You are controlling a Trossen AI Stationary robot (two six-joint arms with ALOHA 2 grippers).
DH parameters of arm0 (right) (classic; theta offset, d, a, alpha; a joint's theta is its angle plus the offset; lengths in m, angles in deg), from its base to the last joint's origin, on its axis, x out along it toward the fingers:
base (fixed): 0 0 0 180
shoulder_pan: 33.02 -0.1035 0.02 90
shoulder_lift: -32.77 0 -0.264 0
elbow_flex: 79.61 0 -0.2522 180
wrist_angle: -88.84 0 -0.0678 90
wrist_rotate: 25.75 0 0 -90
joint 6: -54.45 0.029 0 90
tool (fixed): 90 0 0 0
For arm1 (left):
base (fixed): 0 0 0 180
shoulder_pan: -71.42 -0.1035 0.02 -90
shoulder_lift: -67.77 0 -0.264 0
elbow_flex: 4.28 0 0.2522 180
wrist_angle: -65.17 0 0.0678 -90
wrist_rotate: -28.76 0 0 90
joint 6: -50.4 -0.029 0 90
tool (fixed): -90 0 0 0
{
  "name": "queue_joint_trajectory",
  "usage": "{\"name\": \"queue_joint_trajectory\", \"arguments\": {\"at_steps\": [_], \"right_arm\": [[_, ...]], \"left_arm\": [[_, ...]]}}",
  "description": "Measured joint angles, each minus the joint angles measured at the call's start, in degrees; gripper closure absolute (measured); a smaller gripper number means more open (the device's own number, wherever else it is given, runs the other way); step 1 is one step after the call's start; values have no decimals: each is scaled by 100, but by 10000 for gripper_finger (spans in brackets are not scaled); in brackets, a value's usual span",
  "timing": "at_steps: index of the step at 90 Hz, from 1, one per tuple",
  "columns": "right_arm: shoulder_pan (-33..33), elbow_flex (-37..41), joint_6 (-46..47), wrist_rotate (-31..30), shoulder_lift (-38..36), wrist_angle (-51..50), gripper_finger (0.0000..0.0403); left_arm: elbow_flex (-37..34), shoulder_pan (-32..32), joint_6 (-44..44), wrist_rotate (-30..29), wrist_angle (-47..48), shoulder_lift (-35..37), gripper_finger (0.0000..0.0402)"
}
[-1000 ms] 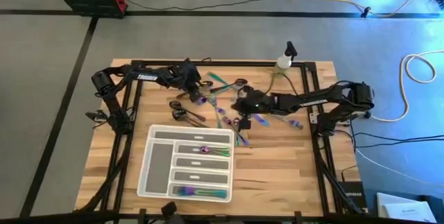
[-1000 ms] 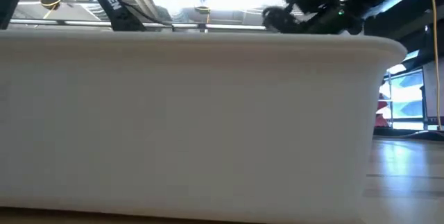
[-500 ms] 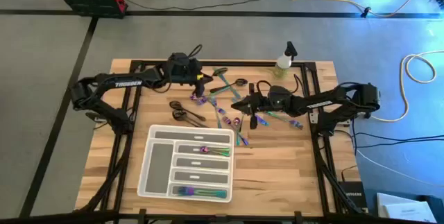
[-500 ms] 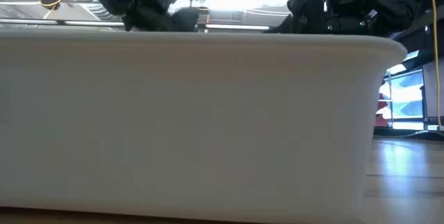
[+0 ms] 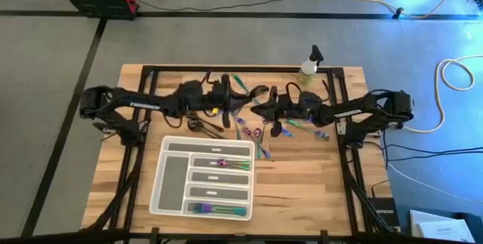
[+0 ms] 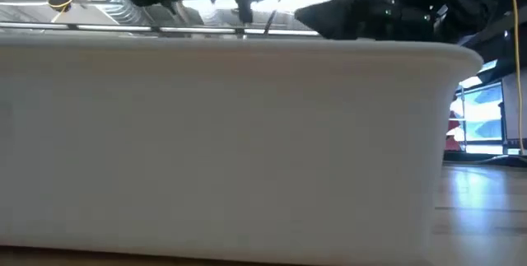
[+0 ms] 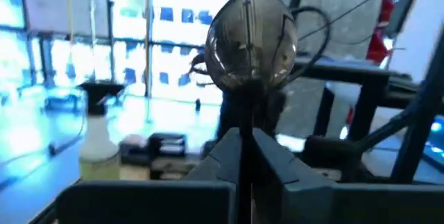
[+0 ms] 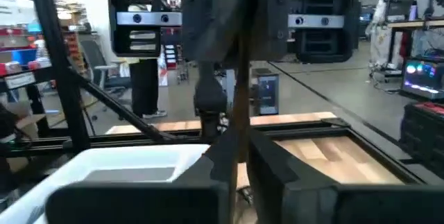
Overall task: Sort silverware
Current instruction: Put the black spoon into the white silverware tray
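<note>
Although the tray [image 5: 167, 176] near the front edge of the table [image 5: 302, 191] already holds a few coloured pieces, one in a middle slot and a small bunch in the frontmost slot, I judge the sorting less than half done: most of the silverware [image 5: 243, 127] lies loose on the boards behind the tray, some iridescent, some dark, with a spray bottle [image 5: 309, 63] standing at the far edge. I have both arms stretched low toward the table's middle, so that their tools nearly meet over the pile. The left gripper [image 5: 226, 97] is clenched on a spoon [image 7: 253, 47], whose handle runs up from between its fingers [image 7: 284, 165] to a round bowl held upright in front of the wrist camera. The right gripper [image 5: 266, 110] is likewise closed on a slim dark piece [image 8: 241, 78] that rises between its fingers [image 8: 274, 161]; I cannot tell whether it is a fork, knife or spoon. In the low view the tray wall hides the tabletop, and only the two arms show above its rim. Both held pieces are lifted clear of the pile and have yet to reach a slot
</note>
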Motion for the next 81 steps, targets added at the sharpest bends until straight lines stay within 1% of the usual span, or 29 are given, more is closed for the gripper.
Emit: {"name": "queue_joint_trajectory", "arguments": {"at_steps": [3, 15, 24, 33, 56, 66, 81], "right_arm": [[-62, -40, -29, -17, 0, -2, 377], [-265, -148, -173, -198, 0, -2, 341], [-355, -154, -277, -489, 0, -2, 316], [-373, -154, -315, -555, 0, 39, 301], [-375, -156, -302, -693, -2, 149, 295], [-375, -156, -300, -715, -2, 291, 295], [-373, -156, -295, -904, -7, 245, 295]], "left_arm": [[4, 72, -32, -105, -140, -39, 401], [0, 183, -153, -357, -161, -144, 401], [0, 181, -128, -385, -242, -246, 401], [0, 185, -6, -384, -376, -300, 401], [0, 231, 20, -408, -468, -436, 401], [0, 270, 29, -397, -603, -485, 401], [0, 310, 22, -359, -879, -534, 401]]}}
